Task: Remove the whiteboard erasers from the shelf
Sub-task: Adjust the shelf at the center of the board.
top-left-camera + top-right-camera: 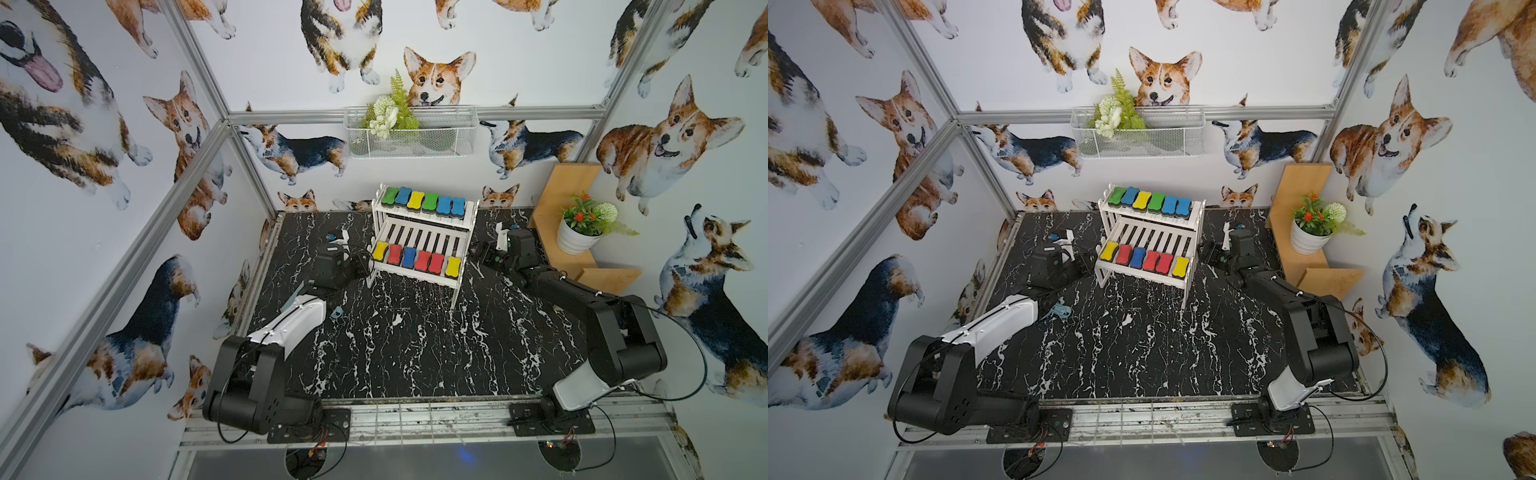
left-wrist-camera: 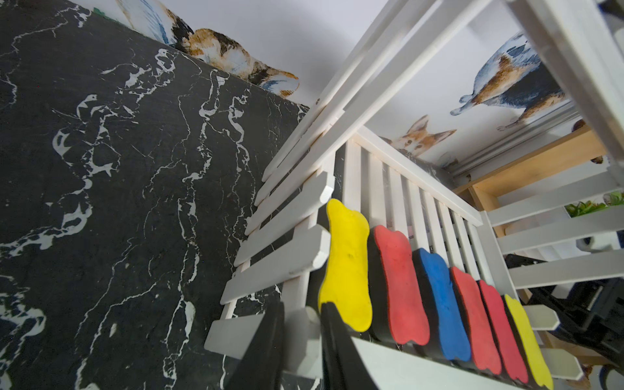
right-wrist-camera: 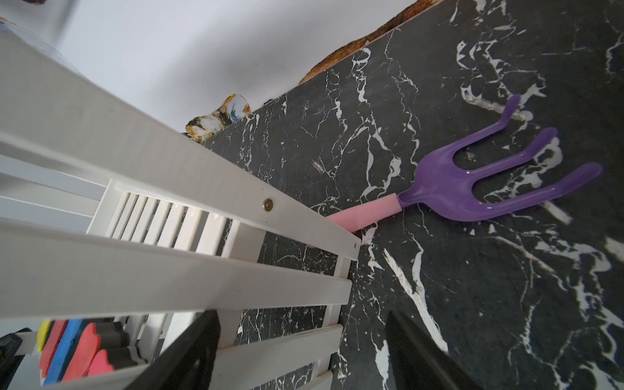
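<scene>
we are listing twelve whiteboard erasers [image 1: 422,260] on the shelf [image 1: 424,237], six per tier, left gripper [image 2: 302,314] clamping its corner post, right gripper [image 3: 302,317] gaping alongside

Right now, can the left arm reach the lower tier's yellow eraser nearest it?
Probably not as is: left hand is shut on the shelf's corner post beside that yellow eraser; once released, nothing blocks it.

A white slatted wooden shelf [image 3: 175,182] fills the left of the frame. Bone-shaped red, blue and yellow foam erasers [image 3: 84,347] show at lower left. Right of centre, a purple-and-pink plastic garden fork [image 3: 472,189] lies on the black veined marble tabletop [image 3: 506,287]. The right gripper [image 3: 300,324] gapes at the bottom edge.
</scene>
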